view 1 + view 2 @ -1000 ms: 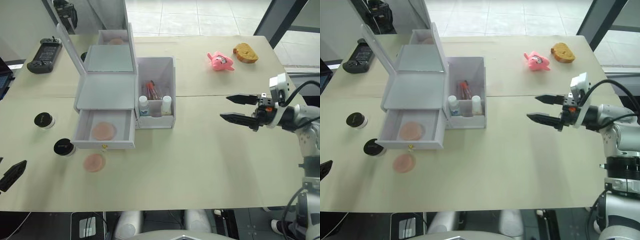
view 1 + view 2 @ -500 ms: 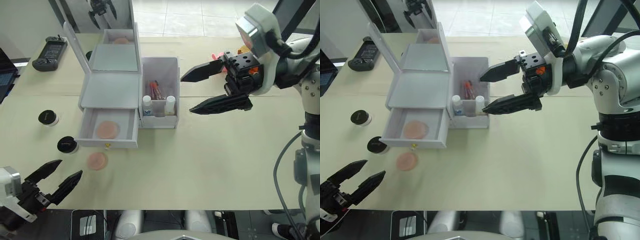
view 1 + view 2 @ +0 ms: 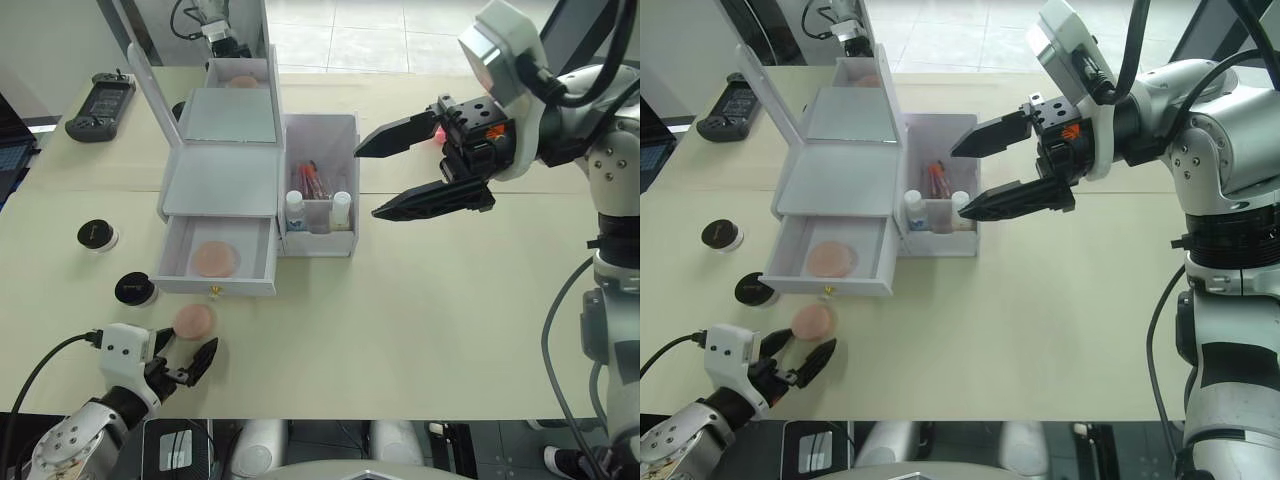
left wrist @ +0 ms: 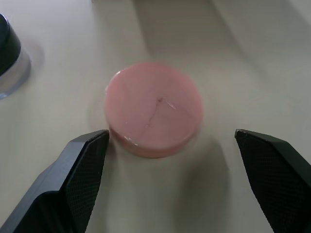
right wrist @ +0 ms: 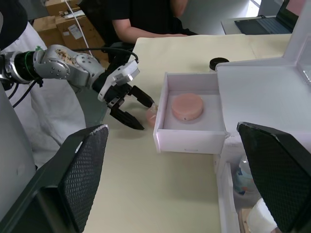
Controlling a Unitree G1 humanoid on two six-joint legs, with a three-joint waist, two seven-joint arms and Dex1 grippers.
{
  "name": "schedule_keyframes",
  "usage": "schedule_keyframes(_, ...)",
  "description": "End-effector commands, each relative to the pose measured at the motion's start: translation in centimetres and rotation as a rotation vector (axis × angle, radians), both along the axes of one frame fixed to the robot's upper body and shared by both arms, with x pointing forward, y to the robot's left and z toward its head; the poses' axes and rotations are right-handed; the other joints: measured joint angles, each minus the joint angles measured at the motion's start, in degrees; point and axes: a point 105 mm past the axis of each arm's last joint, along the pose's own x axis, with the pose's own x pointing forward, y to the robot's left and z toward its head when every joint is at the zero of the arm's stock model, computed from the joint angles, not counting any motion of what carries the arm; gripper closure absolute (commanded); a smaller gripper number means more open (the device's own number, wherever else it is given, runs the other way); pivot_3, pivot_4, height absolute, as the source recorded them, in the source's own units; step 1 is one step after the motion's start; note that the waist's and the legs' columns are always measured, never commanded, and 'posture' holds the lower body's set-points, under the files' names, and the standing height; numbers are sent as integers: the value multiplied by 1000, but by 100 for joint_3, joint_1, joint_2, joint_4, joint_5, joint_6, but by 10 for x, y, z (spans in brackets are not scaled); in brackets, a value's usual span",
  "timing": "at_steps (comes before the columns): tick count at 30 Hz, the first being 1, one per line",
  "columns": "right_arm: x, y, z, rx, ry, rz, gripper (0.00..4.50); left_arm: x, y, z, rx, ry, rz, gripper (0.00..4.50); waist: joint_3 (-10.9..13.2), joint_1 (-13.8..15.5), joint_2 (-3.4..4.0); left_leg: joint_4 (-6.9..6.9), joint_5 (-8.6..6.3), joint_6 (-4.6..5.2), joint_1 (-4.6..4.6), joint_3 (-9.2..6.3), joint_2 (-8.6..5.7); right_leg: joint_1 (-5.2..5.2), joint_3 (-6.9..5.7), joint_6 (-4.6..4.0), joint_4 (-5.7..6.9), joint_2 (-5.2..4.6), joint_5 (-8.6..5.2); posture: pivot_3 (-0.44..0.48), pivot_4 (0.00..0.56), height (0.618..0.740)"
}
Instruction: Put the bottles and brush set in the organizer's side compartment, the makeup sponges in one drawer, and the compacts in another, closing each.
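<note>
The left pincer [image 3: 185,359] sits low at the near edge of the table [image 3: 420,300], its two black fingers spread wide, and one pink makeup sponge [image 3: 194,321] lies flat on the table just beyond the fingertips, between them but not touched, as the left wrist view shows. A second pink sponge [image 3: 214,259] lies inside the lower drawer [image 3: 216,262] of the organizer [image 3: 225,180], which stands pulled open just beyond the loose sponge. Two compacts with black tops rest on the table to the left of the drawer: one [image 3: 134,290] near its front corner, the other [image 3: 95,235] farther out. In the side compartment [image 3: 319,190] two white-capped bottles stand at the front, the clear one [image 3: 293,210] and the cream one [image 3: 341,209], with the brush set [image 3: 310,180] upright behind them. The right pincer [image 3: 390,180] hangs above the table just right of the side compartment, fingers wide apart and holding nothing. A pink plush toy [image 3: 437,133] peeks out behind it.
</note>
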Motion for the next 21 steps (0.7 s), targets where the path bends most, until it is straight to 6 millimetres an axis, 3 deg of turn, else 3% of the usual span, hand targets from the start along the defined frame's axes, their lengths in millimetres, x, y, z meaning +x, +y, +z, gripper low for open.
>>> schedule_keyframes(1, -7, -3, 19, 28, -80, -1, 0, 10, 1, 5, 50, 0, 19, 30, 0, -1, 0, 0, 0, 0, 0, 0, 0, 0, 0, 0, 0, 0, 0, 0, 150, 740)
schedule_keyframes(6, -6, -4, 19, 18, -94, -15, 0, 24, -5, 6, 76, 13, -4, 30, 0, -3, 0, 0, 1, -1, 0, 0, -1, 1, 1, 0, 2, 0, 0, 0, 150, 740)
schedule_keyframes(11, -7, -2, 20, 22, -110, -21, 0, 24, -8, 2, 97, 55, -25, 30, 0, 1, 0, 0, 1, -2, 1, 0, -1, 1, 1, 0, 1, 0, 0, 0, 150, 740)
schedule_keyframes(14, -7, -2, 20, 24, -116, -22, 0, 18, -6, 1, 109, 80, -26, 576, 0, -2, 0, 0, 1, -2, 1, 0, -2, 1, 2, 0, 0, 0, 0, 0, 150, 740)
schedule_keyframes(17, -6, 0, 20, 26, -123, -24, 0, 12, -3, 0, 117, 100, -27, 1496, 0, -6, 0, 0, 1, -2, 1, 0, -2, 1, 3, 0, 0, 0, 0, 0, 150, 740)
schedule_keyframes(21, -5, 4, 21, 29, -121, -10, 0, 5, 7, 2, 129, 104, 11, 1537, 0, -12, 0, -1, 1, -1, 2, 0, -1, 0, 3, 0, -2, 0, 0, 0, 150, 740)
